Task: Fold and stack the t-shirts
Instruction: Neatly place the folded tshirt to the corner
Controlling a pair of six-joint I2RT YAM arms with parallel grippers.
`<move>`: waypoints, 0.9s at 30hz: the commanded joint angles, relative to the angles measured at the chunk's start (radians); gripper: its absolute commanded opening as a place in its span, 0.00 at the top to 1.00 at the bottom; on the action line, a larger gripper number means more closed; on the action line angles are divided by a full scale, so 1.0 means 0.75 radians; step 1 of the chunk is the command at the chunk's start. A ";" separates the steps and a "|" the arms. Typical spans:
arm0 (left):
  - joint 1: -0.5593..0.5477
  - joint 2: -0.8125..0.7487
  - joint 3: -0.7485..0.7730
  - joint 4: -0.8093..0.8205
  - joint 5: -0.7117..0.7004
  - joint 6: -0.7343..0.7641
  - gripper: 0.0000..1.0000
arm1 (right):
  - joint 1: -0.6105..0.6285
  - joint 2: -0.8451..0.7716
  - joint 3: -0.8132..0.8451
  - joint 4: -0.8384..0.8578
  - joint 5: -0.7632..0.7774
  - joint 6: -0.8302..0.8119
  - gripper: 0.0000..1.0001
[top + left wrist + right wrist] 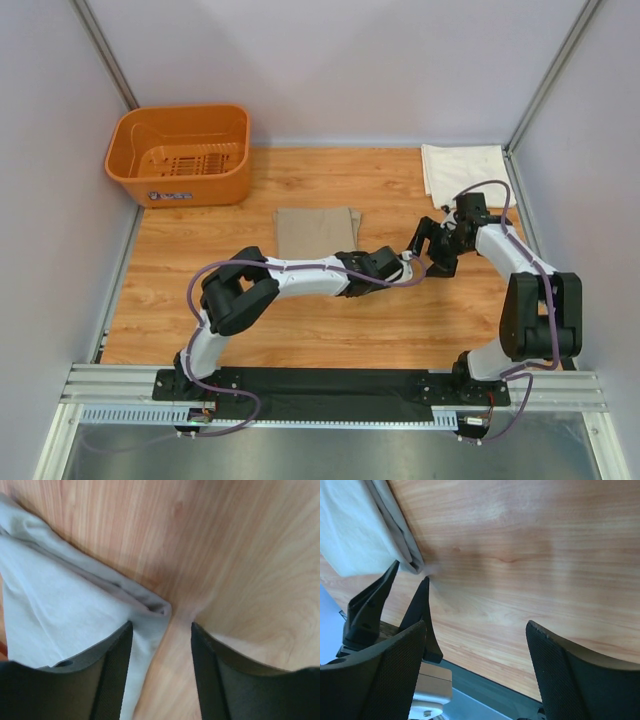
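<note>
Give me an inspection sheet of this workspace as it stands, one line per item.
Surface: wooden table, bare wood between things, no spills seen.
Job's things: tan shirt folded at mid-table; cream shirt folded at the far right corner; apart, not stacked.
Clutter: orange basket at the far left corner, looks empty.
Grippers: left gripper open, at the tan shirt's near right corner, holding nothing; right gripper open over bare wood beside it, holding nothing.
Cables: purple cables loop along both arms; the right one crosses the cream shirt's near edge in the top view.
Surroundings: pale walls on three sides; metal rail at the near edge.
</note>
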State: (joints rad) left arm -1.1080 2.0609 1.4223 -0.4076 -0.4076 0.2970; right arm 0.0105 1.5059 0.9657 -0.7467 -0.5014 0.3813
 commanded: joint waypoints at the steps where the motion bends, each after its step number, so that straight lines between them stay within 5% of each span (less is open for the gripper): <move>1: -0.003 0.087 0.069 0.026 -0.031 0.056 0.47 | -0.002 0.033 0.038 0.096 -0.051 0.032 0.17; 8: 0.017 0.077 0.100 0.010 -0.050 0.042 0.77 | -0.002 0.221 0.158 0.132 -0.141 0.089 0.16; 10: 0.027 0.028 0.112 -0.001 -0.044 0.032 1.00 | -0.002 0.303 0.201 0.198 -0.223 0.121 0.14; 15: 0.072 -0.117 0.124 -0.027 0.046 -0.017 1.00 | -0.002 0.452 0.303 0.375 -0.430 0.275 0.09; 27: 0.189 -0.353 0.047 -0.064 0.190 -0.077 1.00 | 0.150 0.753 0.657 0.454 -0.532 0.402 0.08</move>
State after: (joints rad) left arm -0.9722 1.8484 1.4677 -0.4469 -0.3126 0.2665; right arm 0.0826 2.0274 1.3911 -0.4454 -0.8455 0.6426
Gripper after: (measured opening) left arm 0.009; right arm 0.920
